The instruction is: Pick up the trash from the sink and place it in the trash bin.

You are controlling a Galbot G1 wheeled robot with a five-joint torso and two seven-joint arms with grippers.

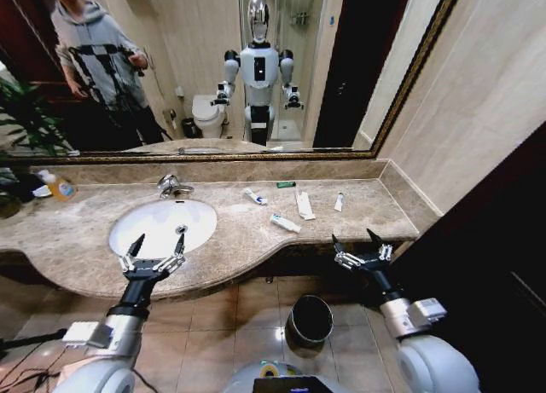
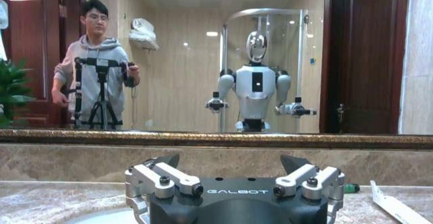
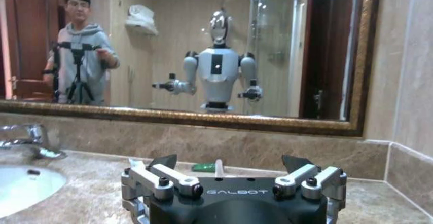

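While the trash [image 1: 286, 223] lies scattered on the marble at frame centre, the left gripper [image 1: 157, 244] is held spread over the sink [image 1: 136, 231], lower left; the right gripper [image 1: 358, 242], equally spread, is held lower right.

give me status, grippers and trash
Left gripper open, empty, at the sink's front rim. Right gripper open, empty, off the counter's right front edge. Trash on the counter right of the sink; bin on the floor. Nothing blocking.

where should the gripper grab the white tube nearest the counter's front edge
Grip the white tube across its middle, coming straight down from above. It lies flat on the marble counter with bare stone either side of it, so fingers set across its narrow width should fit. The open right gripper hovers closest.
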